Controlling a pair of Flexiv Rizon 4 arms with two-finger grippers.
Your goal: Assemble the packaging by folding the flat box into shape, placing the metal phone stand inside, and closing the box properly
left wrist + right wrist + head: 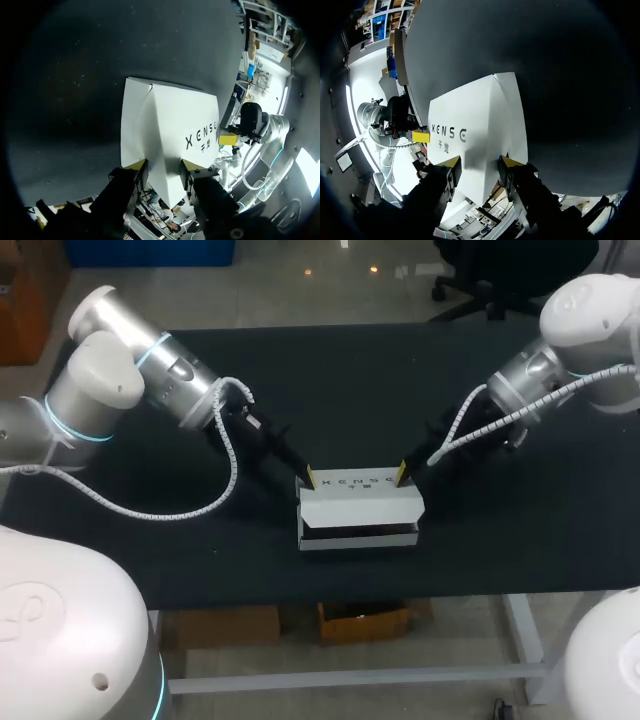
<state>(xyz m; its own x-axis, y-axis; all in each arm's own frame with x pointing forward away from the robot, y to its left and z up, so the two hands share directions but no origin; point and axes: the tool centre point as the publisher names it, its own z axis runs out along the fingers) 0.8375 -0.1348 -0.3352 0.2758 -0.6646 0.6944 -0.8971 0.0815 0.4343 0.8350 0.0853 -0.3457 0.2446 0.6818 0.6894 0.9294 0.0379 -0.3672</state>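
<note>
A white printed box (360, 505) lies folded into shape at the front middle of the black table (350, 390). My left gripper (311, 477) is at the box's far left end. In the left wrist view the box (170, 125) runs between its fingers, and the gripper (163, 165) is shut on that end. My right gripper (402, 473) is at the far right end. In the right wrist view it (480, 162) is likewise shut on the box (480, 130). Each wrist view shows the other arm's yellow tip across the box. The metal phone stand is not in view.
The box sits close to the table's front edge (350, 590). Bare black tabletop spreads behind the box and to both sides, under the two arms.
</note>
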